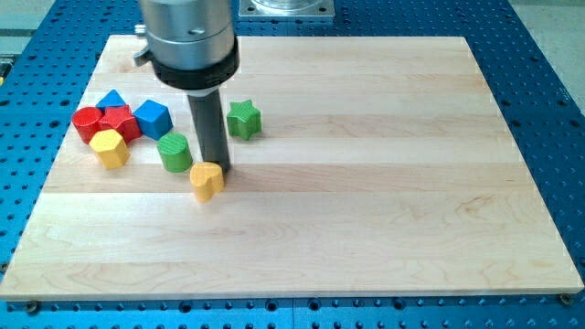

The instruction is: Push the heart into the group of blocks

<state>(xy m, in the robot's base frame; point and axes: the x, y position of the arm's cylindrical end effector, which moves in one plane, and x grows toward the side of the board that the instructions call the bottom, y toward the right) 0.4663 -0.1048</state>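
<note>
A yellow heart block (207,180) lies on the wooden board (366,183), left of centre. My tip (220,171) stands right against the heart's upper right side, touching or nearly touching it. A group of blocks sits at the view's left: a green cylinder (174,151), a blue cube (153,118), a red star-like block (118,122), a red cylinder (88,122), a blue triangle (111,99) and a yellow hexagon-like block (110,148). The heart is a short gap below and right of the green cylinder.
A green star (244,119) lies apart from the group, above and right of my tip. The arm's grey and black body (189,41) hangs over the board's upper left. Blue perforated table (548,91) surrounds the board.
</note>
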